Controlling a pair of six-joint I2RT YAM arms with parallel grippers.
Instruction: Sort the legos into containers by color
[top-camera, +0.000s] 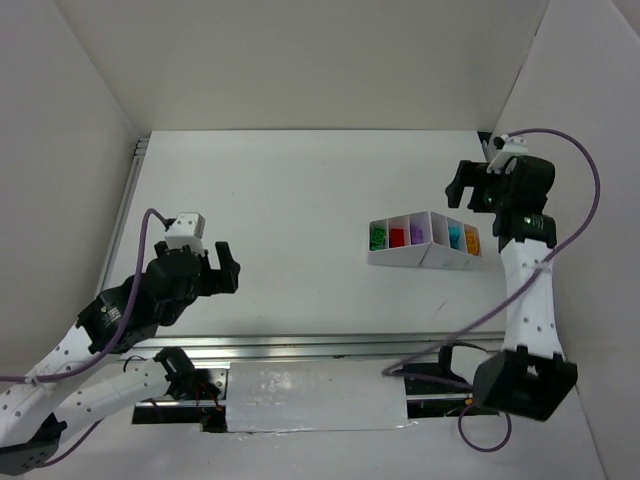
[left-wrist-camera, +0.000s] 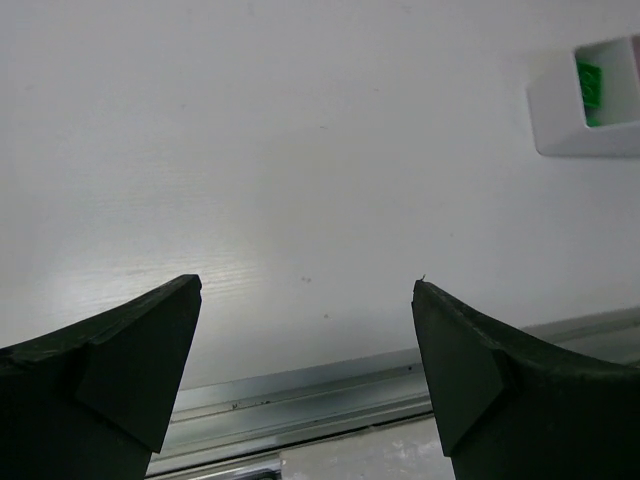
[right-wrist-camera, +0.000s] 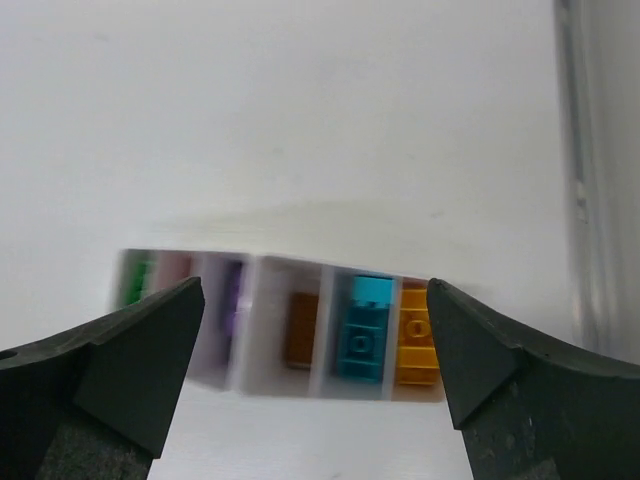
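Black fingers (right-wrist-camera: 120, 370) of right gripper (right-wrist-camera: 316, 290) wide apart, nothing between. Tray (right-wrist-camera: 262, 330) just ahead and below them, legos (right-wrist-camera: 362, 330) inside: green, red, purple, teal, orange in separate compartments, view blurred. Left gripper (left-wrist-camera: 308, 285) jaws spread, empty; tray far ahead-right of it.

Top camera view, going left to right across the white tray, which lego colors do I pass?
Green legos → red legos → purple legos → teal legos → orange legos.
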